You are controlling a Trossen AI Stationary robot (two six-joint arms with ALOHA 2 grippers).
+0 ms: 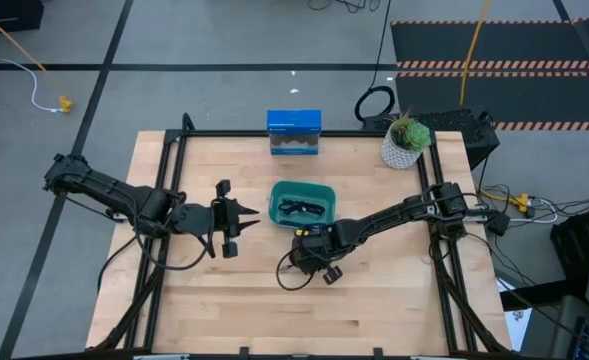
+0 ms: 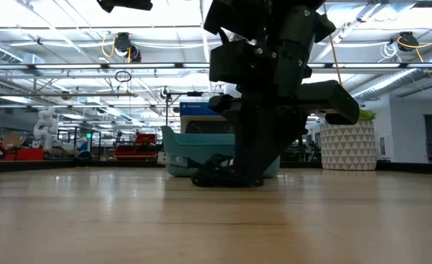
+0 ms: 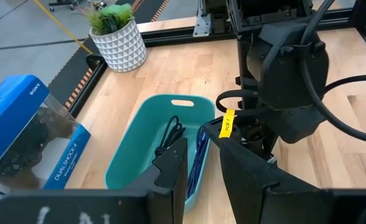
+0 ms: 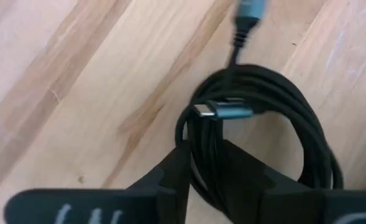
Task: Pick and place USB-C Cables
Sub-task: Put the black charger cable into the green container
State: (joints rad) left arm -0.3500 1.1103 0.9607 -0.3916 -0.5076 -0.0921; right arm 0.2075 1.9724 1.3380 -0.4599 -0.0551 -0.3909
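Observation:
A round coiled black USB-C cable lies on the wooden table just near of the teal bin. My right gripper is down on it, its fingers pointing at the table, as the low view and high view also show. In the bin lie an elongated black cable and a blue-purple cable. My left gripper hovers open and empty to the left of the bin, pointing at it. My right gripper has several strands of one side of the coil between its two fingers, coming from above and pointing down. The silver connector plug lies across the coil just beyond the fingertips. The coil lies flat on the table.
A blue boxed game controller stands at the table's far edge behind the bin. A potted plant stands at the far right corner. A large black ring-shaped cable loop lies on the floor beyond the table. Bare wood spreads toward the near edge.

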